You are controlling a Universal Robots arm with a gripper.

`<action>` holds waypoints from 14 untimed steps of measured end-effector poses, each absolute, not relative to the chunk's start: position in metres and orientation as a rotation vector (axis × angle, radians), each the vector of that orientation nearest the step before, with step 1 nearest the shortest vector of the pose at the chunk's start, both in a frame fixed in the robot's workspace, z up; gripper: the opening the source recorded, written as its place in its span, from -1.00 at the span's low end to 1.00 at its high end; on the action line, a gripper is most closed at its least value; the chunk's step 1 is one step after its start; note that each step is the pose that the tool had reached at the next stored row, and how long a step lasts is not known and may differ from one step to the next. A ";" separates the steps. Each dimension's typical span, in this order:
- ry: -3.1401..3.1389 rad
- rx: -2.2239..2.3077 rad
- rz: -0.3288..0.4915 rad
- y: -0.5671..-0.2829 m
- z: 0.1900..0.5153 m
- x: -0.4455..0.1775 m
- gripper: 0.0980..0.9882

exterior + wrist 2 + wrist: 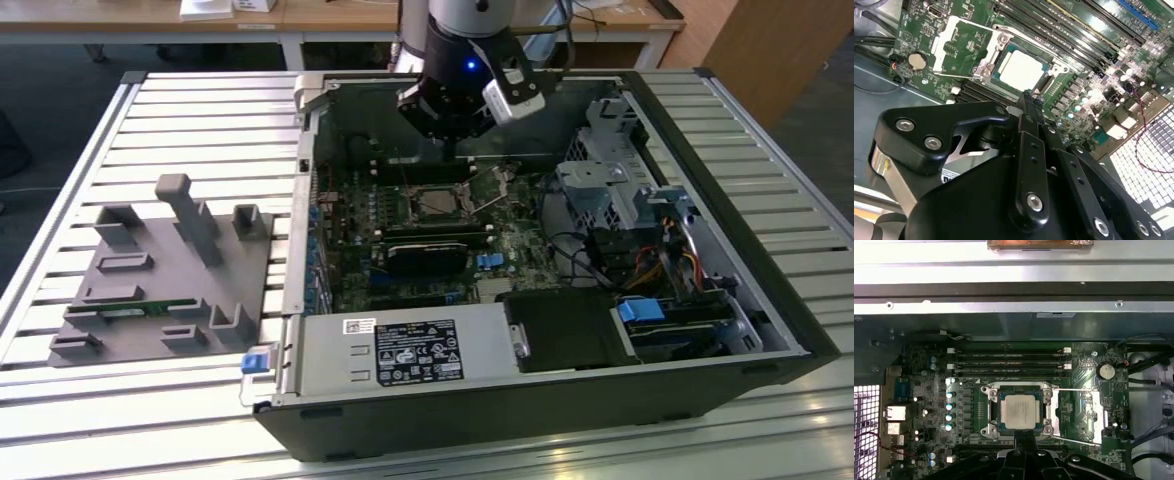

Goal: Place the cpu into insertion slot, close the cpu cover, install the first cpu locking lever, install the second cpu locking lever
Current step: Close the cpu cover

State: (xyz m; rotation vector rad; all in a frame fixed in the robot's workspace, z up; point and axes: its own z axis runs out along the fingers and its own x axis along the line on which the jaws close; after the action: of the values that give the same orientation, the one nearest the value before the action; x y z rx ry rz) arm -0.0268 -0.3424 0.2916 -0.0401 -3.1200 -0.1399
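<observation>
The gripper [1032, 100], fingers drawn together on nothing, hung just beside the cpu [1019, 411], which lay seated in the insertion slot [994, 412] with the cpu cover [1097, 417] swung open alongside; closing it well probably meant pushing the frame's free edge over squarely, clear of the chip's face.
</observation>
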 end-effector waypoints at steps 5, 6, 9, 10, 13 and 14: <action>-3.120 -0.040 -0.138 -0.342 0.289 -0.026 -0.98; -3.120 -0.040 -0.138 -0.342 0.289 -0.026 -0.98; -3.120 -0.040 -0.138 -0.342 0.289 -0.025 -0.98; -3.120 -0.040 -0.139 -0.342 0.289 -0.024 -0.98; -3.120 -0.040 -0.138 -0.342 0.288 -0.022 -0.98; -3.120 -0.040 -0.138 -0.342 0.288 -0.021 -0.98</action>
State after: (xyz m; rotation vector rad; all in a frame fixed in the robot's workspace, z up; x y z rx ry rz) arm -0.0210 -0.3424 0.2884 -0.0400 -3.1201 -0.1384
